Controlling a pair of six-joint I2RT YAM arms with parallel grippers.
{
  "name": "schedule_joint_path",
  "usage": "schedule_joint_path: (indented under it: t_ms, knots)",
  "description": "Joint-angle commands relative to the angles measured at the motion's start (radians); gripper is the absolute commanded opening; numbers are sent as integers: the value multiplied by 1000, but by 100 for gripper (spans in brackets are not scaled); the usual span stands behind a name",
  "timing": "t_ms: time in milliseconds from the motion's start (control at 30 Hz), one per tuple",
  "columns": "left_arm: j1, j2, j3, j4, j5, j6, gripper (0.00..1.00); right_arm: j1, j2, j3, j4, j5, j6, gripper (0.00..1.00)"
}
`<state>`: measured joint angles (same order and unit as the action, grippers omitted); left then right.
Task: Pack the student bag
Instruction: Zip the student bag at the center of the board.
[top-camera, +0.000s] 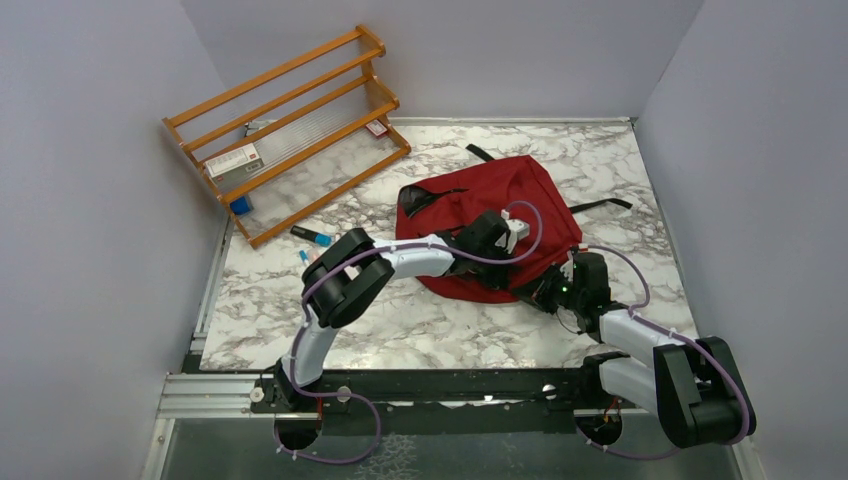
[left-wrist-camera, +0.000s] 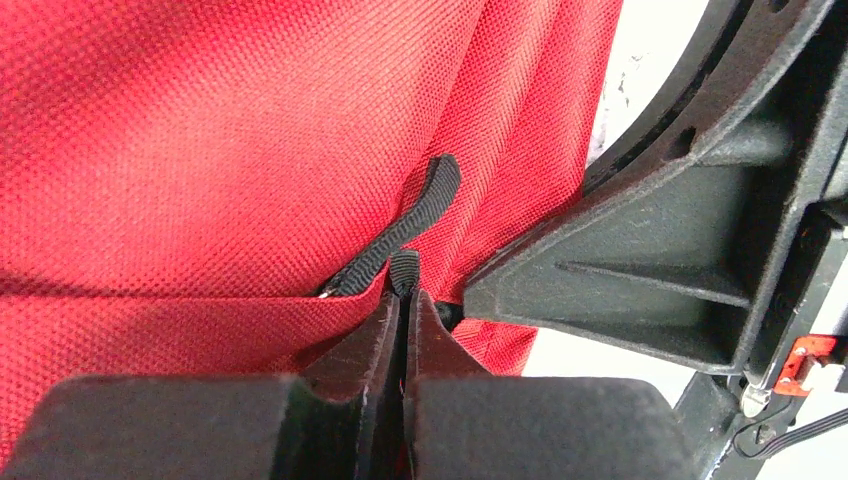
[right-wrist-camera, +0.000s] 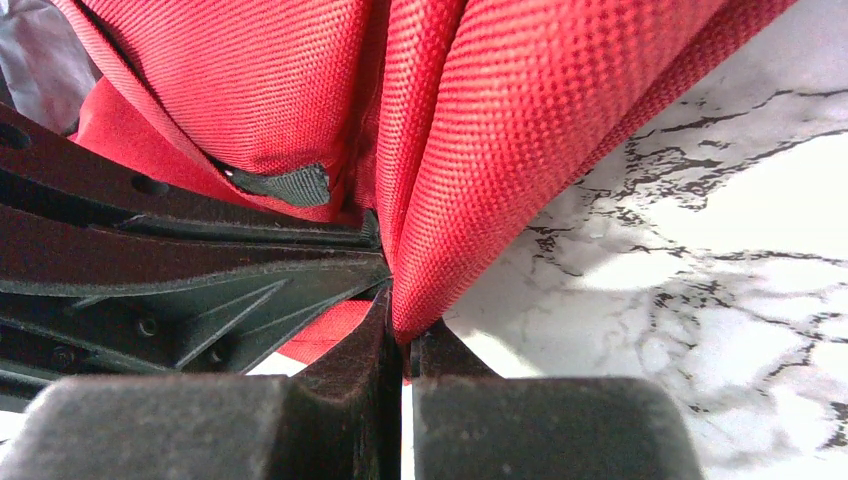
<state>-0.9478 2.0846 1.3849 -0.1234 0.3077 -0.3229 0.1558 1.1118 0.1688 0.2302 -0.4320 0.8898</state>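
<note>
Pale walls (top-camera: 110, 200) closed in a marble-patterned surface (top-camera: 420, 330), and a wooden rack (top-camera: 290, 130) holding a few boxes (top-camera: 236, 162) leaned in the corner well away from both arms. The red bag (top-camera: 500, 190) lay flat on the surface, with both arms reaching onto its near side.

The left end effector (left-wrist-camera: 404, 300) was clenched on a short black tab (left-wrist-camera: 404, 270) that stuck up at a seam in the red cloth. The tab's end showed just past the fingertips. Bag fabric lay straight ahead of this end effector and to both sides of it.

The right end effector (right-wrist-camera: 403, 335) was clenched on a fold of the bag's edge. The red cloth rose directly ahead of it, and bare surface lay off to its right. In the wrist views the two end effectors sat just beside each other, each one's dark frame crowding the other's picture.

This looked like the opening step. The tab was probably a zipper pull, though no zipper teeth could be made out. Nothing seemed packed yet, since the boxes sat in the rack and two pens (top-camera: 312, 237) lay on the surface far behind the left end effector.

The next move would likely call for the left end effector to draw the tab along the seam. The right one would need to hold its fold firm so the soft cloth stayed taut rather than bunching and dragging along. The thin tab could slip out if it were pulled at an angle.
</note>
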Motion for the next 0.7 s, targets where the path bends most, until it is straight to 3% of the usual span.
schedule_joint_path:
  t_ms: [0, 667]
  knots:
    - [24, -83, -66, 109, -43, -57, 2, 8, 2, -17, -14, -31, -14, 1]
    - [83, -244, -203, 287, 32, -132, 0, 8, 11, -18, -13, -24, -20, 1]
